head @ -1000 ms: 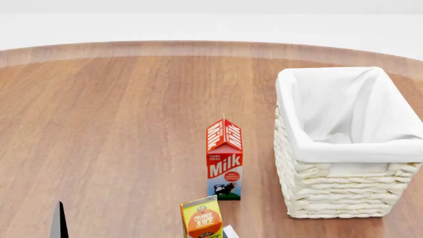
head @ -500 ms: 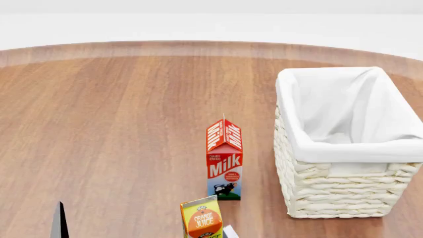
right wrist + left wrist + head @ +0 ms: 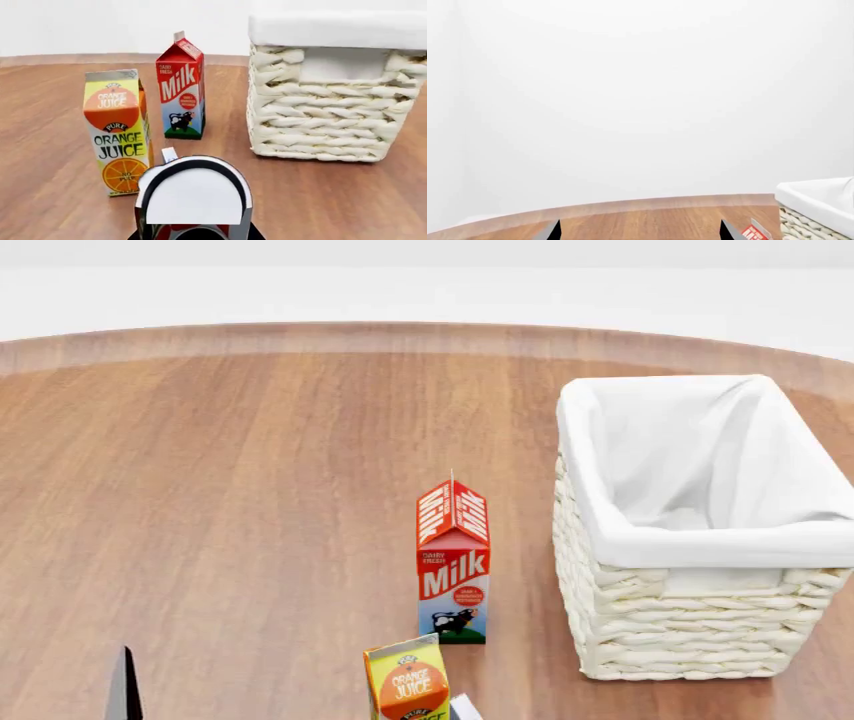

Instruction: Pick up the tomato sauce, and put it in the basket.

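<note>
**Can right under the right arm's camera, basket waiting off to the side**

The tomato sauce can [image 3: 193, 197] fills the foreground of the right wrist view. Its pale lid faces the camera and a strip of red label shows beneath. It lies outside the head view, so it is probably on the near edge of the bench [image 3: 240, 490], closer to the robot than the cartons.

Of the right gripper [image 3: 195, 234], only dark slivers show on either side of the can's base. I cannot tell whether it is spread around the can or already pinching it. The can sits centred in this view, which suggests the arm was lined up on it for a grasp.

The left gripper [image 3: 640, 232] is spread. Its two dark tips stand well apart with nothing between them, and it points out across the bench toward the white wall. It appears to be parked out of the way, leaving the job to the right arm.

The basket [image 3: 681, 630] stands upright on the right side of the bench, and no item shows inside its white liner. That is the same side as the working arm, so the carry should be short.

The milk carton [image 3: 454, 570] stands just left of the basket, and the orange juice carton [image 3: 407, 685] stands nearer the robot. Both are beyond the can and to its left, so they are obstacles to clear. The can will also need to be lifted above the basket's tall rim.
</note>
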